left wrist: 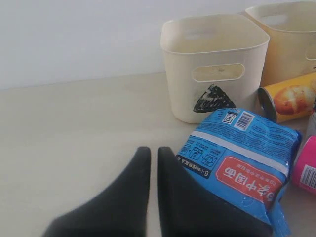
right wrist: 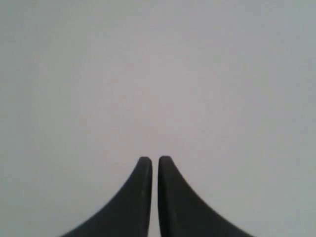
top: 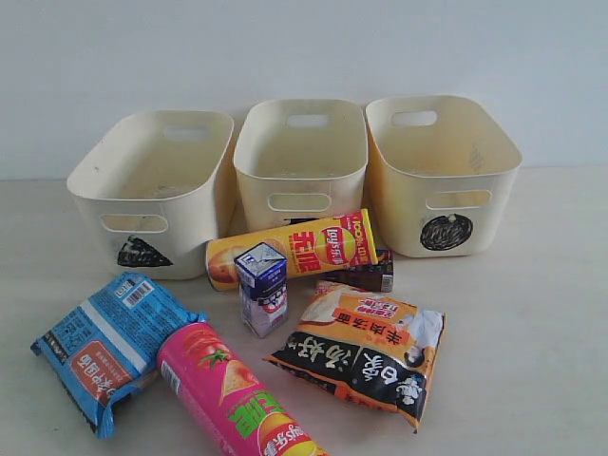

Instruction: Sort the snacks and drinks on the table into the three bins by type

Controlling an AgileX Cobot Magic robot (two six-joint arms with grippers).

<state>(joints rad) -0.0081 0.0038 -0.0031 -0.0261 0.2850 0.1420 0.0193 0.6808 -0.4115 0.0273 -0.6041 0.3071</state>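
On the table point(top: 532, 313) lie a yellow chip tube point(top: 294, 247), a pink chip tube point(top: 228, 394), a blue crinkly packet point(top: 109, 347) and an orange, black and white bag point(top: 366, 351). A purple and white carton point(top: 262, 288) stands upright in front of the yellow tube. A dark brown carton point(top: 366, 275) lies half hidden behind the bag. Three cream bins stand at the back: triangle point(top: 152, 190), middle point(top: 299, 157) with its mark hidden, circle point(top: 442, 171). My left gripper point(left wrist: 154, 150) is shut and empty, well short of the blue packet point(left wrist: 242, 163). My right gripper point(right wrist: 155, 159) is shut and faces only a blank pale surface. Neither gripper appears in the exterior view.
A plain pale wall rises behind the bins. In the left wrist view, bare table point(left wrist: 74, 128) stretches on the side of the gripper away from the packet, and the triangle bin point(left wrist: 212, 64) and yellow tube's end point(left wrist: 289, 101) stand beyond it.
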